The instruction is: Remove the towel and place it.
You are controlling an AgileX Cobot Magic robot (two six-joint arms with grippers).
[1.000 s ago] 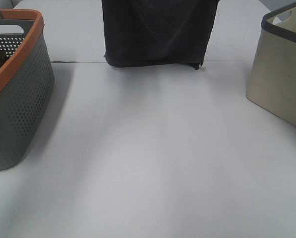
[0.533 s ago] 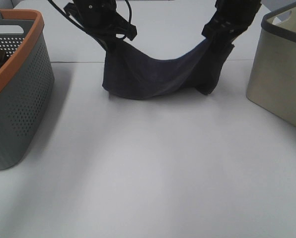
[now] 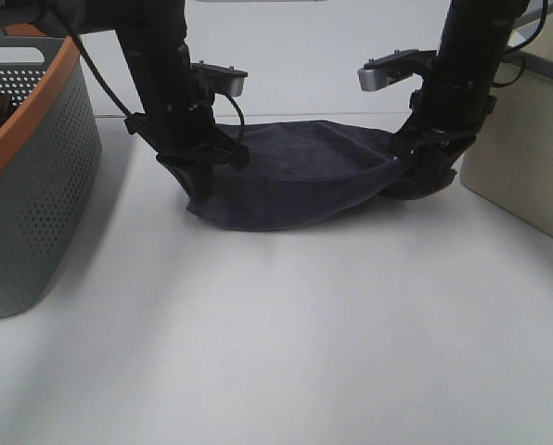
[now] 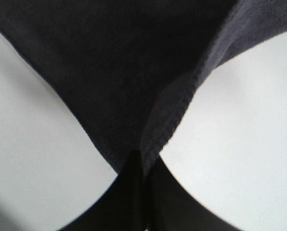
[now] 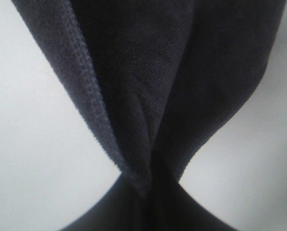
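Observation:
The dark navy towel (image 3: 290,181) sags between both arms at the middle back of the white table, its lower fold resting on the tabletop. My left gripper (image 3: 202,176) is shut on the towel's left corner, low over the table. My right gripper (image 3: 408,171) is shut on the right corner at about the same height. In the left wrist view the towel (image 4: 134,72) fans out from the pinched jaws of the left gripper (image 4: 142,166). The right wrist view shows the towel (image 5: 163,72) with its stitched hem running into the closed right gripper (image 5: 150,180).
A perforated grey basket (image 3: 45,185) with an orange rim stands at the left edge, a brownish cloth inside. A beige bin (image 3: 527,148) with a dark rim stands at the right, close to my right arm. White tabletop (image 3: 286,343) spreads in front.
Both arms have come down and forward with the towel. It hung high a second ago; now it droops low between the grippers and touches the table.

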